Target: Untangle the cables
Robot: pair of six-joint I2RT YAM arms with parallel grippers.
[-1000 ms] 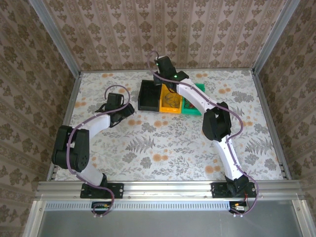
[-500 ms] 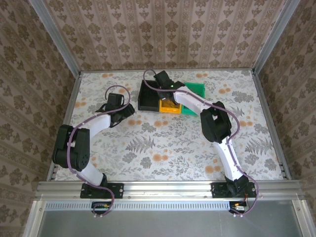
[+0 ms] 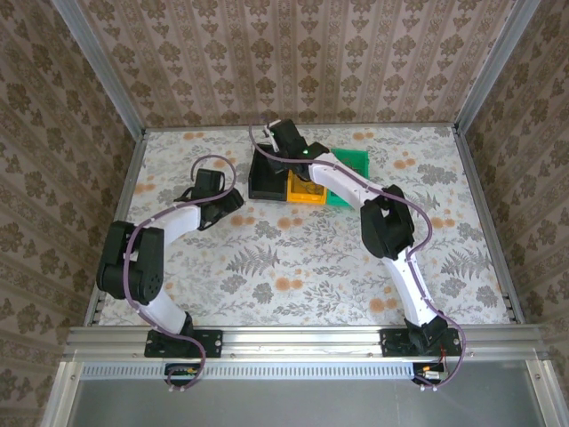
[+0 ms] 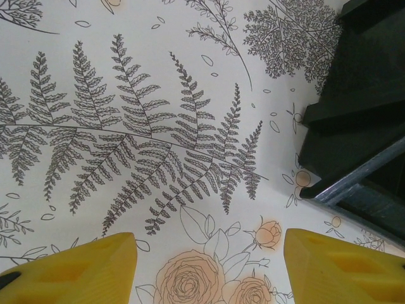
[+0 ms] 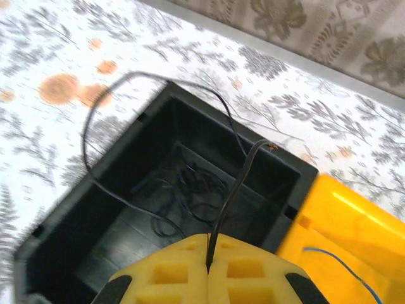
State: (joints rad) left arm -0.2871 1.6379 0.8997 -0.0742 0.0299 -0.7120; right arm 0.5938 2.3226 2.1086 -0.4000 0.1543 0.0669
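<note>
Right gripper (image 5: 207, 240): yellow fingers pressed flat together, and a dark cable (image 5: 231, 190) is nipped right at the tips!
Dark cable: it climbs straight out of the pinch toward the far rim of the black bin (image 5: 69, 240). A thin loop sweeps out past the bin's far corner and drops back inside.
Black bin: directly under the right gripper. A loose tangle of dark cables (image 5: 190, 190) lies on its floor, well below the fingers and apart from them.
Yellow bin (image 5: 354, 221): butted against the black bin's right side. A blue wire (image 5: 338, 261) lies in it, off to the right of the clamped jaws and not touching them.
Overhead: the right arm reaches across the table (image 3: 293, 258) to the far side and ends above the black bin. The yellow bin and a green bin (image 3: 354, 161) line up to that bin's right.
Left gripper (image 4: 207, 244): fingers spread wide apart, with fern-print tablecloth showing in the gap.
Left gripper's spot: low over the table. A corner of the black bin sits in the upper right of its view, near the fingers but clear of them.
</note>
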